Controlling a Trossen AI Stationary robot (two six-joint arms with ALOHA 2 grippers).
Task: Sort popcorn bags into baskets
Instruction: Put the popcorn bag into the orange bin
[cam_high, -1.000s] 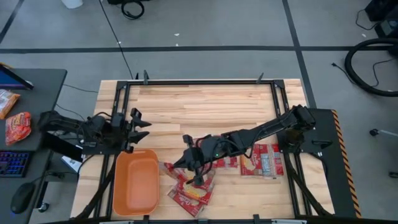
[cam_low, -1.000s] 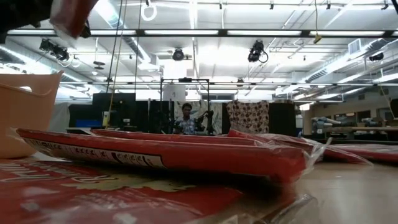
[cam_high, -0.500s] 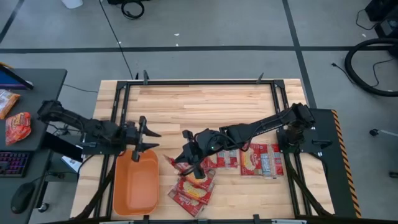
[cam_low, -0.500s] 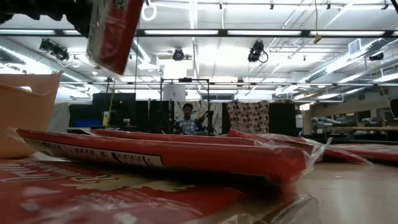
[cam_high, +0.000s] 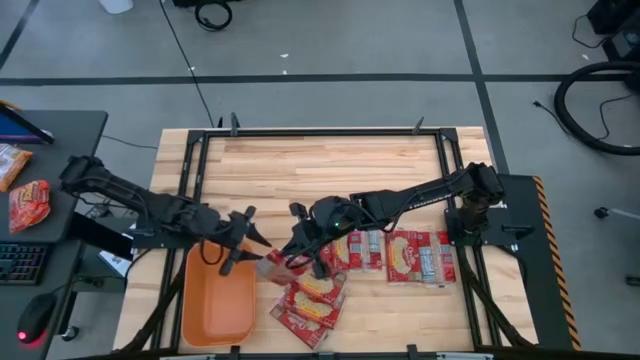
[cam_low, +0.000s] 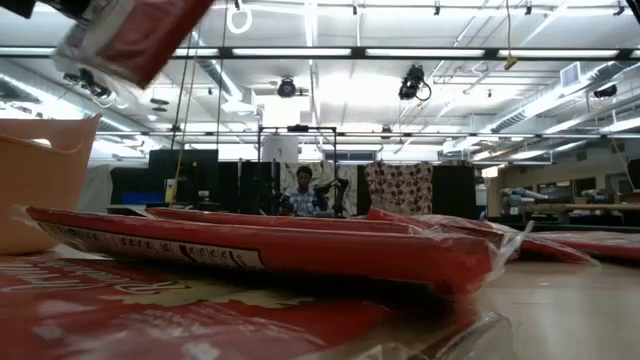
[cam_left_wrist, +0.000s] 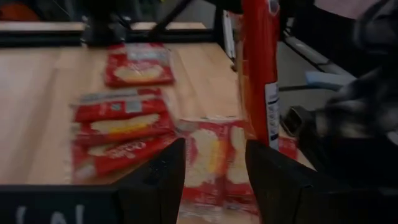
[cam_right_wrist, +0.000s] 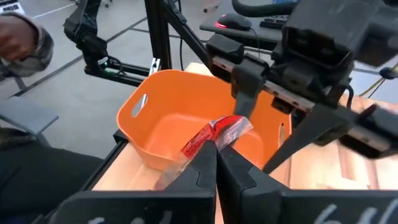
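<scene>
Popcorn bags lie scattered along the front half of the wooden desk (cam_high: 330, 165) as the right tool (cam_high: 283, 258), fingers clamped on one red bag (cam_high: 275, 264), holds it in the air just beside the right rim of the orange basket (cam_high: 215, 300). From the right wrist camera, the pinched bag (cam_right_wrist: 214, 134) hangs over the near rim of the basket (cam_right_wrist: 180, 118), whose visible floor shows no bags yet — sorting appears barely begun.

The left tool (cam_high: 240, 240) reaches in over the basket's far right corner, its fingers spread wide and holding nothing; the left wrist camera shows its two fingers parted with the raised bag (cam_left_wrist: 258, 74) standing on edge just beyond them, which suggests a hand-over or a drop is about to take place.

Left to do, judging by the overhead picture: a heap of bags (cam_high: 310, 300) near the desk's front edge, just right of the basket, and a row of bags (cam_high: 400, 255) lying flat further toward the right edge. All of these remain on the wood. In the low camera the lifted bag (cam_low: 130, 40) hangs high above the flat ones (cam_low: 260, 250) — and beyond the desk, a person (cam_low: 303, 195) is visible in the room.
</scene>
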